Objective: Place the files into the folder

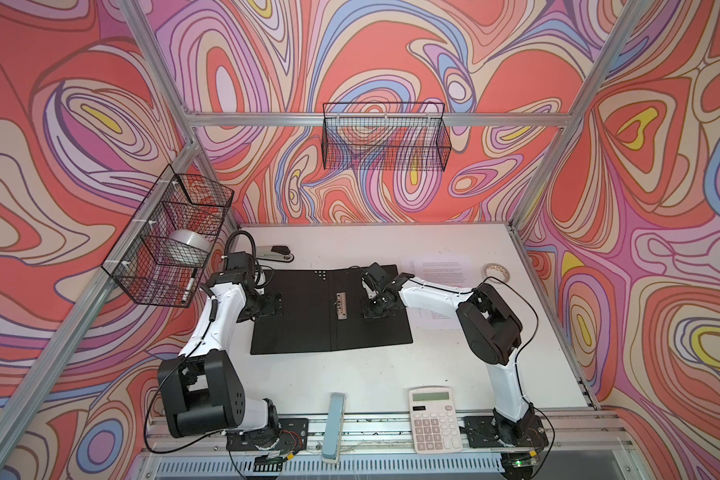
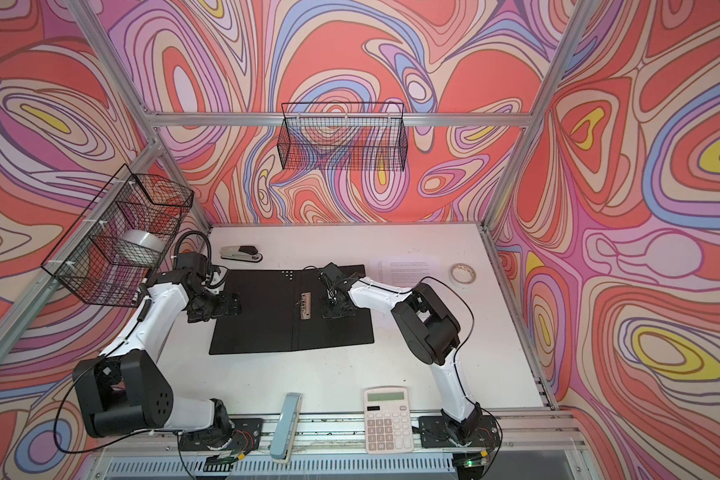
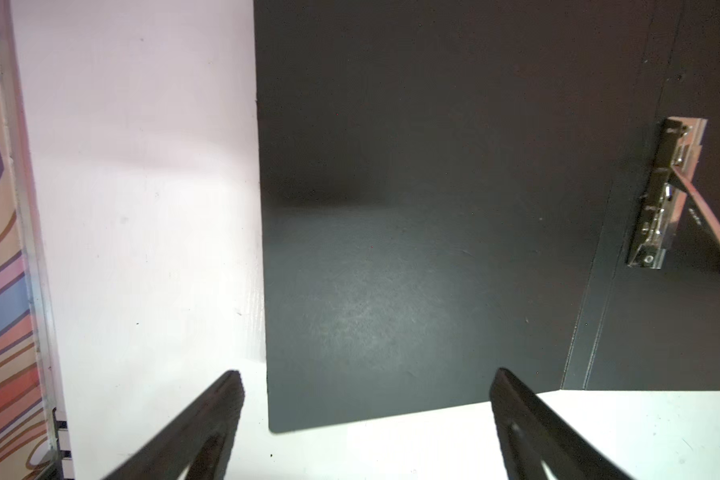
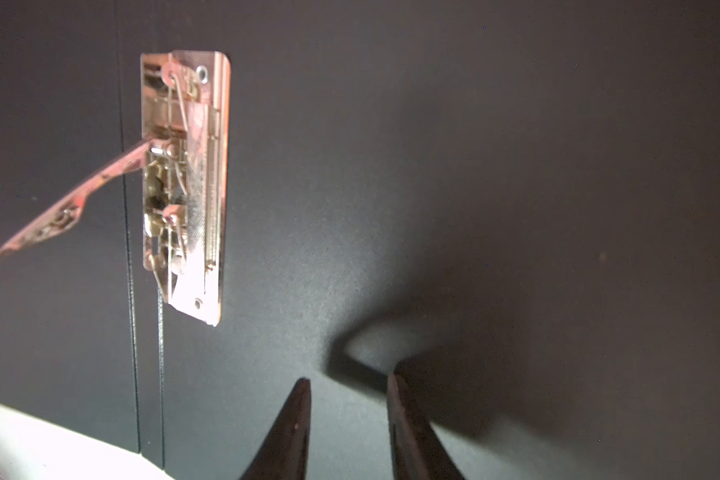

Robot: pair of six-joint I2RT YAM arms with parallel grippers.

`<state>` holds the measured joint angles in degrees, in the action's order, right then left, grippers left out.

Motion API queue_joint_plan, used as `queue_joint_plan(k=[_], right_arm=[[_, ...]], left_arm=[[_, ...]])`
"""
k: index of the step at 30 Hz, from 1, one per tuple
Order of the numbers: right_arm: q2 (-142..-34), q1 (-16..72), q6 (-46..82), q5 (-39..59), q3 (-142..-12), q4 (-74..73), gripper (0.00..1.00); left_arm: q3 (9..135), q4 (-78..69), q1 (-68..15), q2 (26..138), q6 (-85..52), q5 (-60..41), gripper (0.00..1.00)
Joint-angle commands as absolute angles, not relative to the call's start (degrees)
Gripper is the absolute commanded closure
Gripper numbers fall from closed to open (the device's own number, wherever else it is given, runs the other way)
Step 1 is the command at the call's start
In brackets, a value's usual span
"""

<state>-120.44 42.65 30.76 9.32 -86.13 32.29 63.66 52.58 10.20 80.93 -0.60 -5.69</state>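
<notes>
The folder (image 1: 329, 328) lies open and flat on the table, black inside up, in both top views (image 2: 267, 328). Its metal clip (image 1: 341, 305) sits at the spine with its lever raised (image 4: 184, 187). The files (image 1: 437, 270), white printed sheets, lie on the table to the right of the folder, partly hidden by the right arm. My left gripper (image 3: 366, 374) hangs wide open over the folder's left flap (image 3: 391, 208), near its edge, with nothing in it. My right gripper (image 4: 348, 380) hovers over the right flap (image 4: 433, 166) beside the clip, jaws a little apart and empty.
A stapler (image 1: 275, 252) lies behind the folder at the left and a tape roll (image 1: 495, 272) at the back right. A white calculator (image 1: 433, 419) and a pale blue bar (image 1: 335, 428) sit at the front edge. Wire baskets hang on the left wall (image 1: 171, 237) and the back wall (image 1: 385, 137).
</notes>
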Motion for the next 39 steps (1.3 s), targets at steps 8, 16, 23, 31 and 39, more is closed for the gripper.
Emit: queue_joint_plan(k=[8, 16, 23, 31, 39], right_arm=[[-120.07, 42.25, 31.11, 9.86, -85.51, 32.21, 0.67], [-118.24, 42.28, 30.85, 15.23, -85.85, 32.55, 0.67], [-119.0, 42.03, 31.16, 18.76, -89.14, 33.81, 0.67], [-115.94, 40.53, 33.62, 14.04, -87.61, 35.76, 0.7], [-111.89, 39.73, 35.17, 14.52, -83.9, 33.82, 0.71]], left_arm=[[66.02, 54.91, 10.62, 78.86, 0.7, -8.64, 0.08], [67.15, 51.96, 7.51, 76.97, 2.2, -17.43, 0.11], [66.36, 48.52, -3.75, 78.16, 8.18, -21.83, 0.21], [68.62, 49.92, -9.74, 87.41, 11.42, -30.56, 0.43], [69.43, 48.83, -12.1, 96.17, 12.71, -35.94, 0.75]])
